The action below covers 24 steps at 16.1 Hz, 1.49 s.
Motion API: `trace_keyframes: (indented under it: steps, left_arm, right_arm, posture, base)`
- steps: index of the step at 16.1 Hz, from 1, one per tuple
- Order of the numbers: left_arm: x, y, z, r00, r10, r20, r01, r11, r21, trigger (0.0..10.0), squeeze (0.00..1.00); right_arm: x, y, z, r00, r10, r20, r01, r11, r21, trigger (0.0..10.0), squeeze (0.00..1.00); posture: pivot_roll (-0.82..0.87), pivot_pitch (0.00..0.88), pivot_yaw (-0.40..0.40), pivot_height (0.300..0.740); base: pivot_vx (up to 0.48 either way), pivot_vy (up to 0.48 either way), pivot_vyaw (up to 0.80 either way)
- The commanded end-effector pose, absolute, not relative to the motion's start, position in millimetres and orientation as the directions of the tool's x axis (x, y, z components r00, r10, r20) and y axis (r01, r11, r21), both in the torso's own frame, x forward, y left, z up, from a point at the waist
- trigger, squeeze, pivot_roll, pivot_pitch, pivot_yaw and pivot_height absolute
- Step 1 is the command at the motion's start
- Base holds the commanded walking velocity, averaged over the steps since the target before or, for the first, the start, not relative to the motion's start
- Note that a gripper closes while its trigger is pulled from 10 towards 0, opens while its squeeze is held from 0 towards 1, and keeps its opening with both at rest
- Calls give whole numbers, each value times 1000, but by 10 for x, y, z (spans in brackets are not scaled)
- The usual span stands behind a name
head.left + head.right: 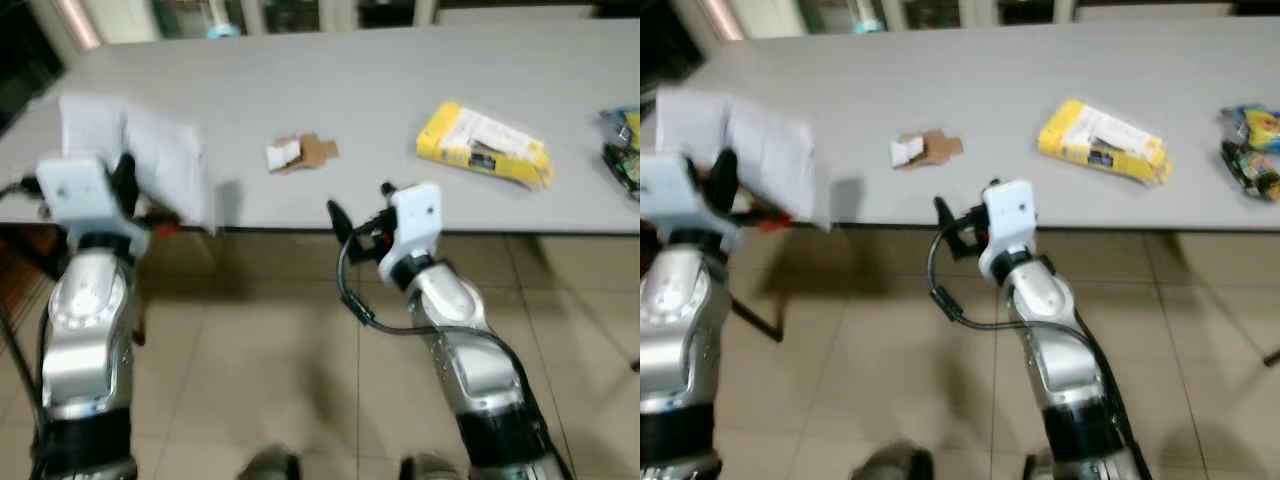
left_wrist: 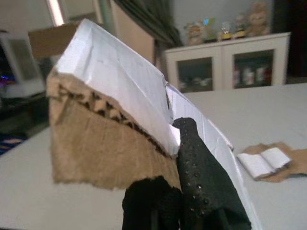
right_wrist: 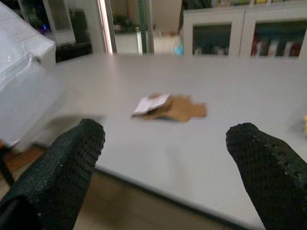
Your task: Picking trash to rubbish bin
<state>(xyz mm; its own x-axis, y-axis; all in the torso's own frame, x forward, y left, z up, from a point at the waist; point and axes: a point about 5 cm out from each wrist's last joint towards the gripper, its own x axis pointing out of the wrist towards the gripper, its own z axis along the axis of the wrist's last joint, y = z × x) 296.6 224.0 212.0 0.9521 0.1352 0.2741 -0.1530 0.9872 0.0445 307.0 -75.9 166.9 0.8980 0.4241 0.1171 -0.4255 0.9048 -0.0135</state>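
While raised at grey table (image 1: 400, 90) edge, left gripper (image 1: 125, 180) pinches white-faced cardboard sheet (image 1: 150, 150); right gripper (image 1: 358, 215) hovers just outside edge, forearm angled up. Left wrist view: fingers (image 2: 201, 177) clamped on cardboard. Right wrist view: fingers (image 3: 72, 163) spread wide, facing small cardboard scrap (image 3: 168, 106) on tabletop. Yellow packet (image 1: 485, 145) lies further right.

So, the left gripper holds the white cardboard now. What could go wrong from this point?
1. The left gripper pinches the white cardboard piece only at its torn edge, so it may slip or tear free while the robot moves.
2. The held cardboard stands wide beside the table edge and could catch on it.
3. The open right gripper faces the small cardboard scrap, which lies flat; the fingers might push it instead of gripping.
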Motion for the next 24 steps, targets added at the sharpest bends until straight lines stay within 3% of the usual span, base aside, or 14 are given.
trace_keyframes:
  steps: [1,16,24]
  left_arm:
    - [2938,2355,2073,953,170,249,-189,981,51,10000,0]
    - [2971,2492,2070,947,225,230,-248,966,73,10000,0]
    - [2991,2494,2083,947,219,236,-242,967,74,10000,0]
  right_arm:
    - [3054,-674,1696,886,446,130,-448,894,-15,10000,0]
    - [3051,-669,1695,887,442,129,-442,896,-33,10000,0]
    - [3053,-624,1691,887,445,125,-445,895,-27,10000,0]
  posture:
    - [-40,136,123,740]
    - [-42,136,126,740]
    - [-41,134,127,740]
  base:
    - [0,319,0]
    - [0,358,0]
    - [0,0,-274]
